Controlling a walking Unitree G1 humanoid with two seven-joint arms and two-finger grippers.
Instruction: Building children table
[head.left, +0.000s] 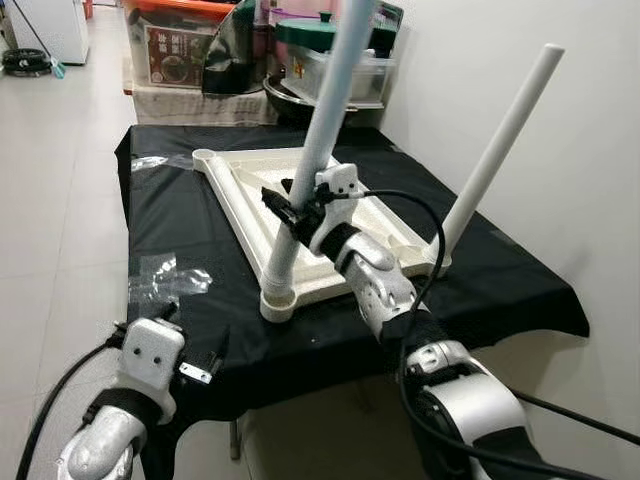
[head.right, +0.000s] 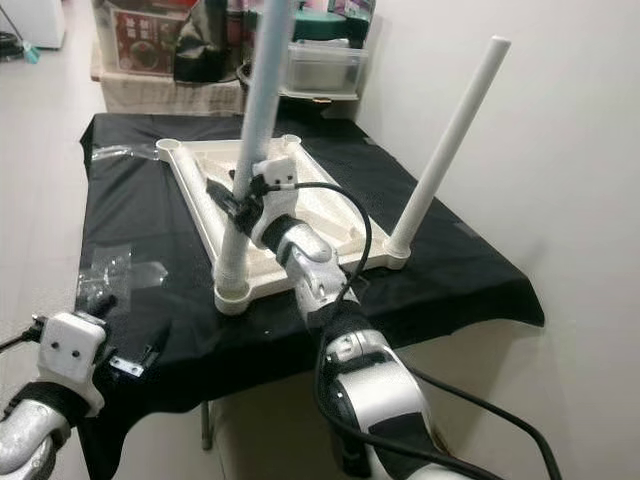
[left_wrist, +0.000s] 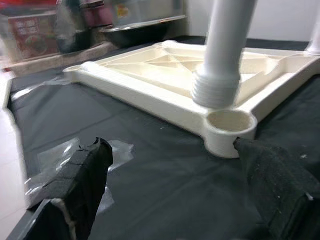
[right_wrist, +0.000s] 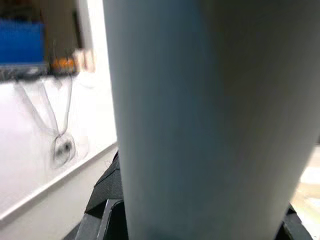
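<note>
You are looking at one tabletop (head.left: 262, 190) lying on one counter (head.left: 180, 240), one leg (head.left: 325, 120) (head.left: 497, 150) standing up from it, another held above it, and two pincers (head.left: 283, 213) (left_wrist: 175, 195) working.

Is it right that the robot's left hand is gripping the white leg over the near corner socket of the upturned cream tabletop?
Not quite: the right hand grips that white leg, as the left eye view shows. The left hand hangs open near the table's edge, holding nothing. The rest stands: the leg is over the near corner socket of the upturned cream tabletop.
</note>
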